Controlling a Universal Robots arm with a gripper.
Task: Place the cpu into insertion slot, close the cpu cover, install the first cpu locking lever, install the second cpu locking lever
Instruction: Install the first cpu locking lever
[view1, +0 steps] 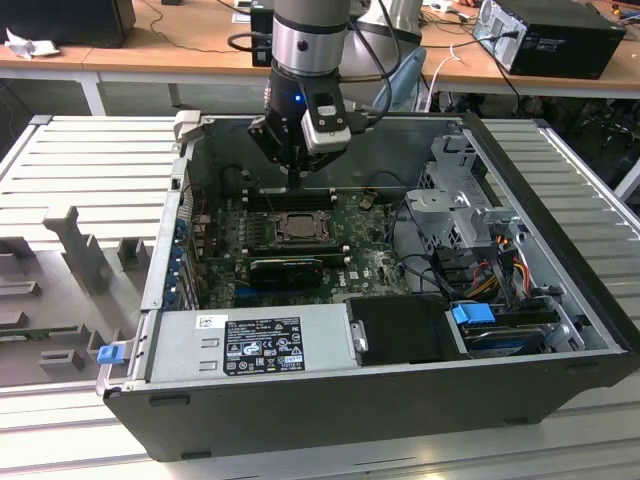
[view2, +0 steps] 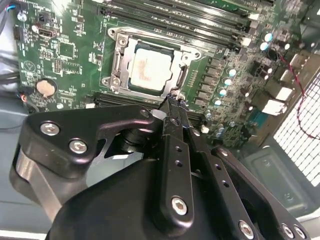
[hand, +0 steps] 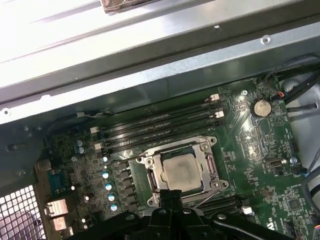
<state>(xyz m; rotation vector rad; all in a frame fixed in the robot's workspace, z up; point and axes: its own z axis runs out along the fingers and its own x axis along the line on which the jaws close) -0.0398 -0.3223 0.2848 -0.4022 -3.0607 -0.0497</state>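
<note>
down inside the open computer case (view1: 400, 400) on the worktop (view1: 90, 160), the tool (view2: 172, 102) hangs just above the motherboard (view2: 65, 50). its fingers are pressed together, with nothing i can make out between them. the tips sit at one edge of the insertion slot (view2: 145, 91), close to a corner. the cpu (view2: 150, 70) is just beyond them. it lies flat in that slot, pale and square. the silvery cpu cover (view2: 119, 59) looks folded down around it.

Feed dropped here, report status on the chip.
Gripper at cover edge, jaws shut. Chip seated, cover down. Nothing blocking.
</note>
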